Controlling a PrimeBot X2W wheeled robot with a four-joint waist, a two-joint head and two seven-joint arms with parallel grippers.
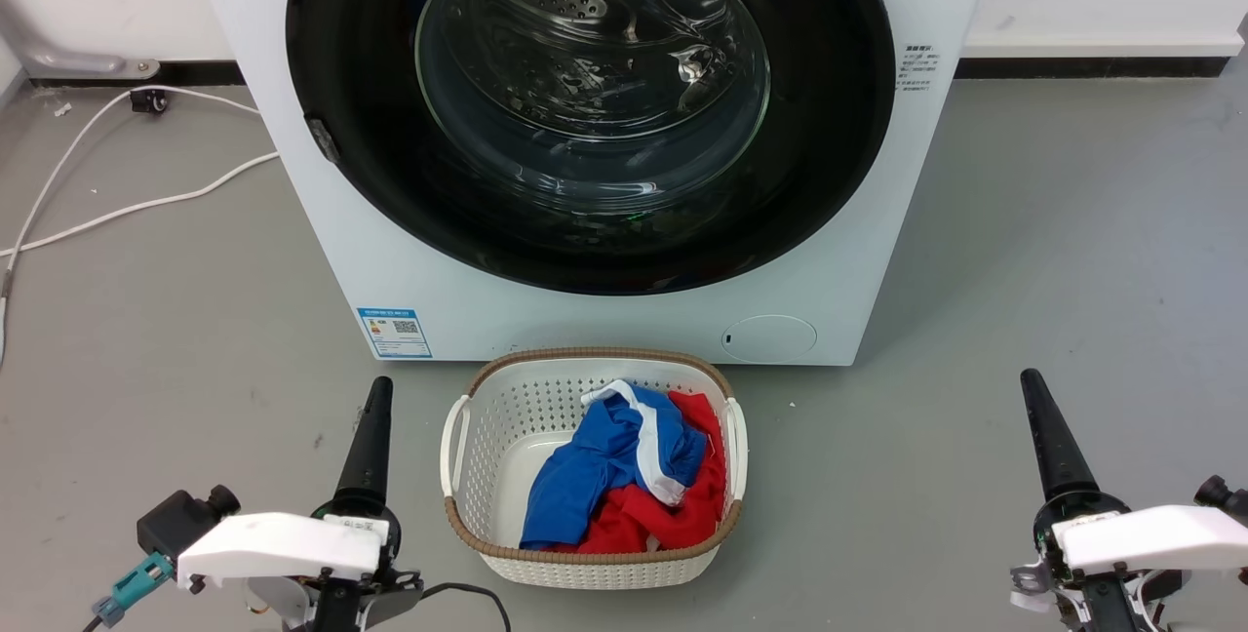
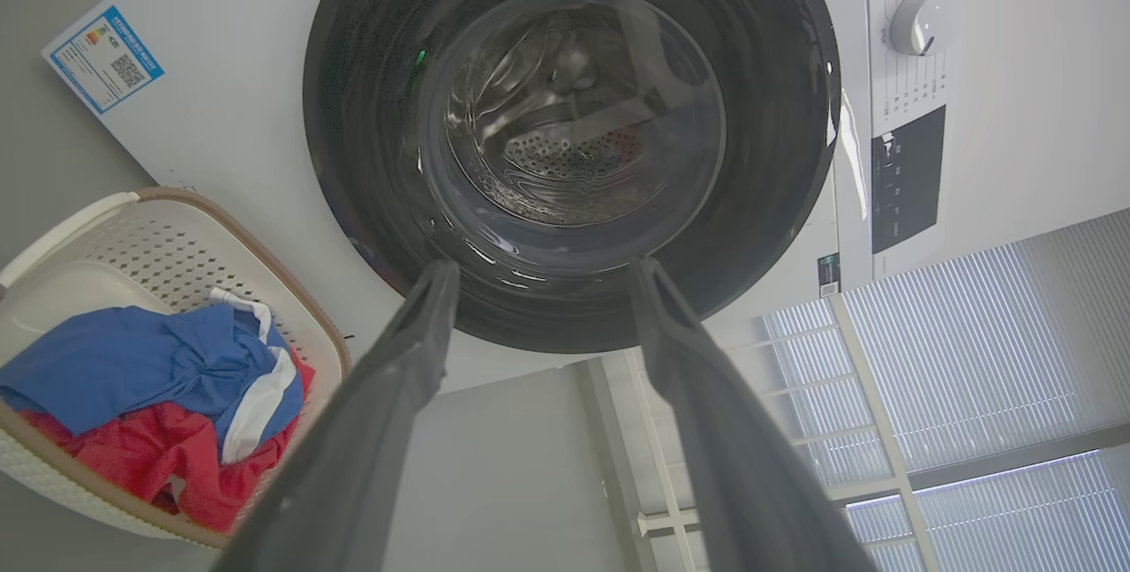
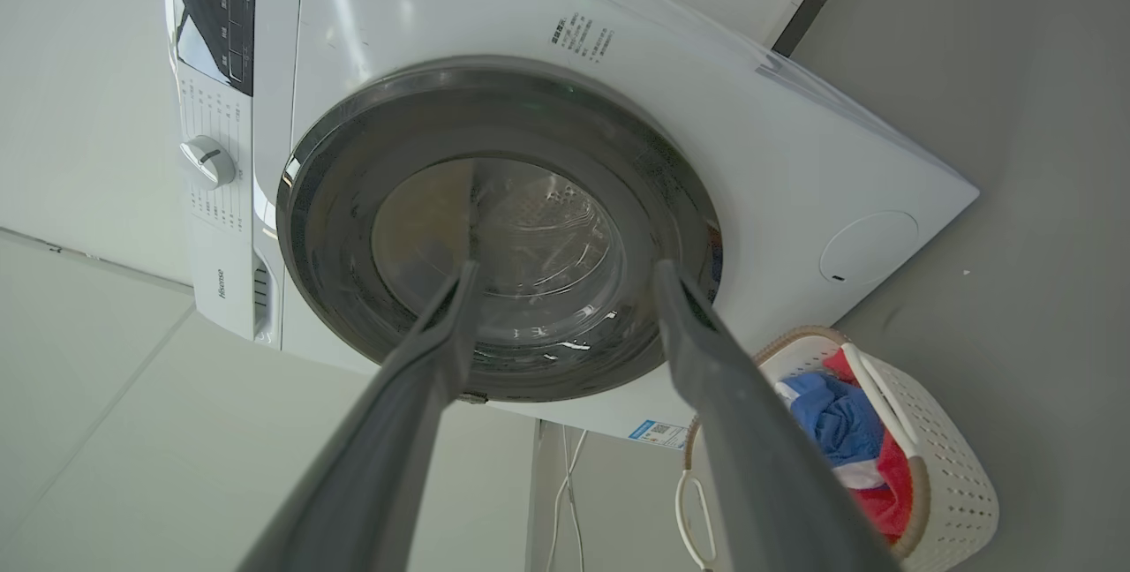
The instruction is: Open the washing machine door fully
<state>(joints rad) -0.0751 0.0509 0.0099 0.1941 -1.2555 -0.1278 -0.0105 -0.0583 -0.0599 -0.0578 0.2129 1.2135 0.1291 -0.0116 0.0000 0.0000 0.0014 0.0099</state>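
The white washing machine (image 1: 585, 325) stands straight ahead on the floor. Its washing machine door (image 1: 590, 96), a glossy black ring around a clear glass bowl, lies shut flat against the front, and the steel drum shows through the glass. A small metal fitting (image 1: 322, 139) sits on the ring's left edge. My left gripper (image 1: 380, 386) is low at the left, well short of the machine. It faces the door (image 2: 565, 113) in the left wrist view, open and holding nothing (image 2: 538, 267). My right gripper (image 1: 1032, 378) is low at the right, also open and holding nothing (image 3: 565, 265), and faces the door (image 3: 494, 228).
A white laundry basket (image 1: 595, 356) with blue and red clothes stands on the floor right in front of the machine, between my two grippers. White cables (image 1: 146, 203) trail over the grey floor at the left. A wall runs behind the machine.
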